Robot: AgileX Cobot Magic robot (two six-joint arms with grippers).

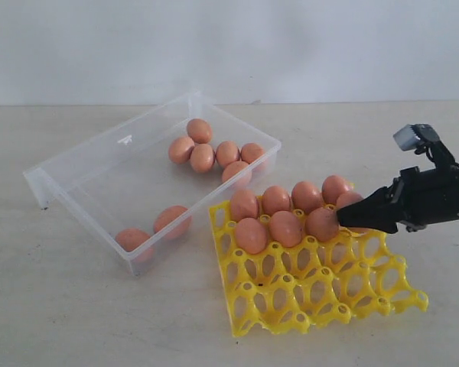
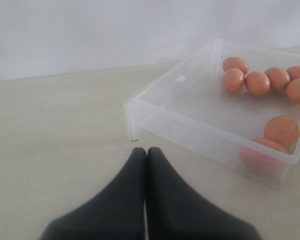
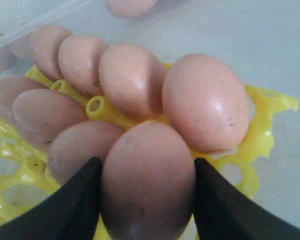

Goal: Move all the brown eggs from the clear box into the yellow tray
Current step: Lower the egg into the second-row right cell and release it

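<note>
The yellow tray (image 1: 314, 290) lies in front of the clear box (image 1: 99, 176) and carries several brown eggs (image 1: 285, 228) in its two back rows. My right gripper (image 1: 343, 217) reaches in from the right. It is shut on one brown egg (image 3: 147, 180) at the right end of the second row, with a black finger (image 3: 77, 200) against each side. The held egg sits low over the tray (image 3: 262, 135). Several eggs (image 1: 202, 157) are still in the box, a cluster at its far corner and two (image 1: 171, 222) at its near end. My left gripper (image 2: 146, 152) is shut and empty over bare table short of the box (image 2: 190, 100).
The tray's front rows of cups (image 1: 291, 302) hold nothing. Pale tabletop (image 1: 76, 306) spreads around the box and tray, with a white wall (image 1: 229, 46) behind it.
</note>
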